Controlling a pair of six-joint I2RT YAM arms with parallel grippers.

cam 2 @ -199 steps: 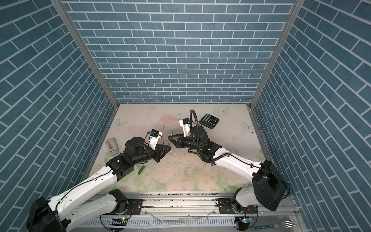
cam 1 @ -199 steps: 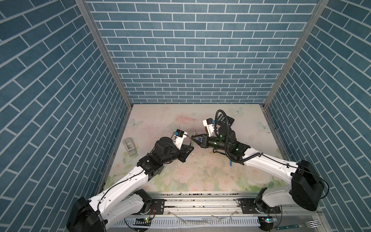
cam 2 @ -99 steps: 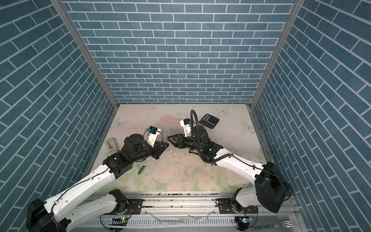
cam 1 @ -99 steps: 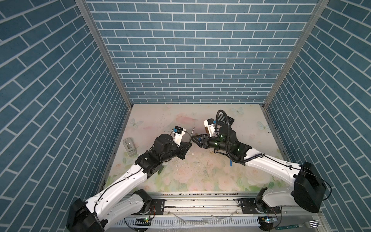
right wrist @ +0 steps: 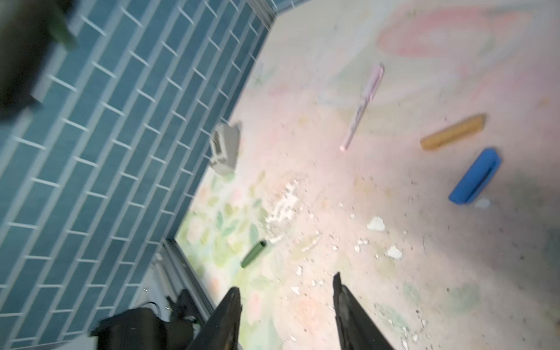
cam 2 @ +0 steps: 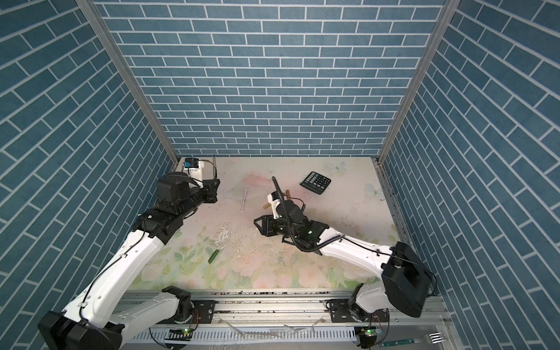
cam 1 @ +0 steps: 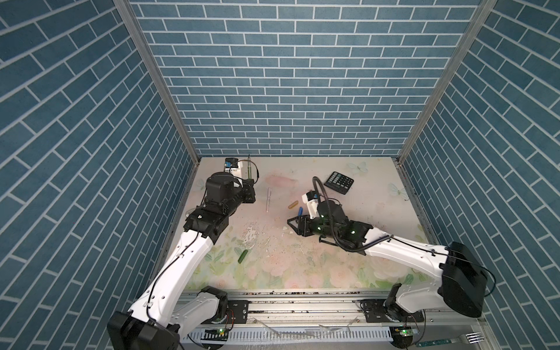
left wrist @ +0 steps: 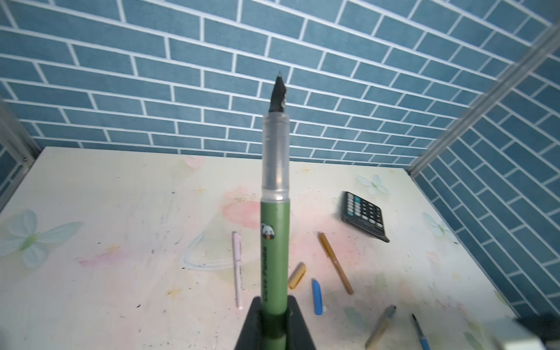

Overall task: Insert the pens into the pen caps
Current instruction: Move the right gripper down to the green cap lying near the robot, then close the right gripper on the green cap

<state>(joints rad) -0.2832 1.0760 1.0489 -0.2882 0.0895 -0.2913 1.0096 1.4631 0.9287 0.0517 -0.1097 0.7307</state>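
My left gripper (left wrist: 274,303) is shut on the green pen (left wrist: 274,227), which stands upright, dark tip up, at the back left (cam 1: 249,169) (cam 2: 215,167). The green pen cap (cam 1: 243,256) (right wrist: 254,254) lies alone on the mat near the front left. My right gripper (right wrist: 286,288) hovers open and empty over the middle of the mat (cam 1: 292,225). A pink pen (cam 1: 268,199) (left wrist: 237,269), a tan cap (left wrist: 297,275) (right wrist: 453,131) and a blue cap (left wrist: 316,296) (right wrist: 475,175) lie between the arms. Beyond them lies a brown pen (left wrist: 335,263).
A black calculator (cam 1: 339,181) (left wrist: 363,215) rests at the back right. A small grey block (right wrist: 225,148) sits by the left wall. White crumbs (right wrist: 285,209) litter the mat's middle. Two more pens (left wrist: 380,327) lie beside the right arm. A fork (cam 1: 448,339) lies outside the front rail.
The right gripper has opened and sunk a little. The left gripper has swung toward the back left corner with the green pen, now upright.
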